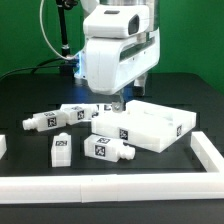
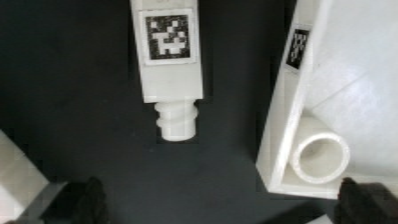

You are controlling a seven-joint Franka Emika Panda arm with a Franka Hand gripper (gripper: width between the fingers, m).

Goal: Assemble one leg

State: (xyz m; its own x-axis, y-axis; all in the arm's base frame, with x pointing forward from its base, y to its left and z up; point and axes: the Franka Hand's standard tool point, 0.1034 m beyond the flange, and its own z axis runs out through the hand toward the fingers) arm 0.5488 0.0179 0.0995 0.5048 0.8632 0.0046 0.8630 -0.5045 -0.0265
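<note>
A white leg (image 2: 169,55) with a square marker tag lies flat on the black table in the wrist view, its ribbed screw end (image 2: 173,121) pointing toward my gripper (image 2: 217,205). The gripper is open and empty, with one dark fingertip (image 2: 71,200) on each side. It hangs low over the table (image 1: 117,101), between the legs and the large white panel (image 1: 150,125). The leg closest to it (image 1: 76,112) lies at the exterior view's left. The panel's edge (image 2: 306,100) with a round corner hole (image 2: 320,155) runs beside the leg.
Three more legs lie on the table: one far left (image 1: 44,121), one upright-looking block (image 1: 62,148) and one in front of the panel (image 1: 108,149). A white raised border (image 1: 110,186) edges the table at front and right (image 1: 207,150).
</note>
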